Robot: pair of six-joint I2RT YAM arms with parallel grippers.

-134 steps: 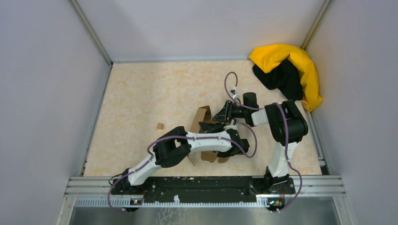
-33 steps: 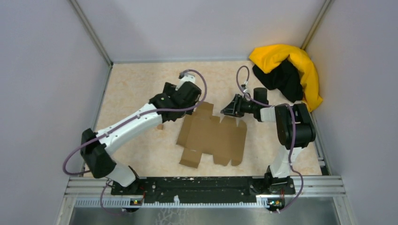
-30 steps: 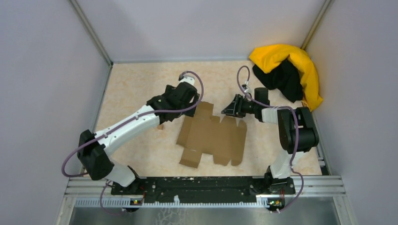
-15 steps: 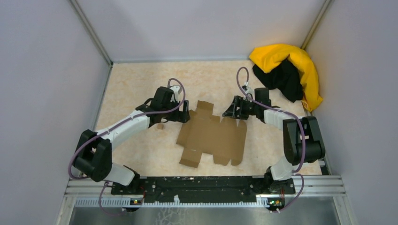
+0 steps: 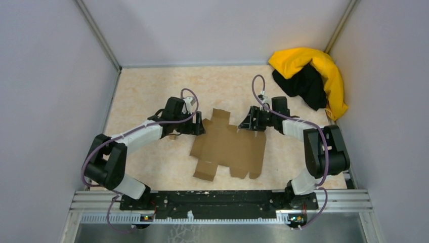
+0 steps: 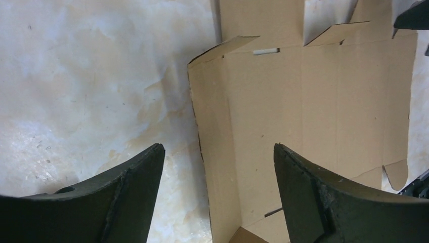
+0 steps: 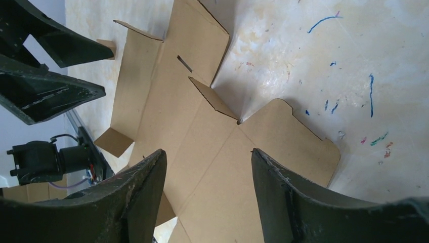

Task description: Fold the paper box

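Note:
The paper box (image 5: 230, 147) is a flat, unfolded sheet of brown cardboard lying in the middle of the table, with its small flaps slightly raised. My left gripper (image 5: 200, 126) hangs low at the sheet's far left edge. In the left wrist view it (image 6: 218, 152) is open, and the side flap of the paper box (image 6: 217, 167) runs between its fingers without touching them. My right gripper (image 5: 249, 124) is at the sheet's far right edge. It is also open (image 7: 207, 154), just above the paper box (image 7: 202, 126), and holds nothing.
A tiny cardboard scrap (image 5: 173, 136) lies just left of the sheet, beside the left arm. A yellow-and-black cloth heap (image 5: 311, 78) fills the far right corner. Grey walls close in the table on three sides. Pen marks (image 7: 372, 91) dot the table.
The left arm has drawn back and dropped to the sheet's left edge. The right gripper has risen slightly and shifted to the right. The sheet, which was crumpled under both arms earlier, lies flat and still.

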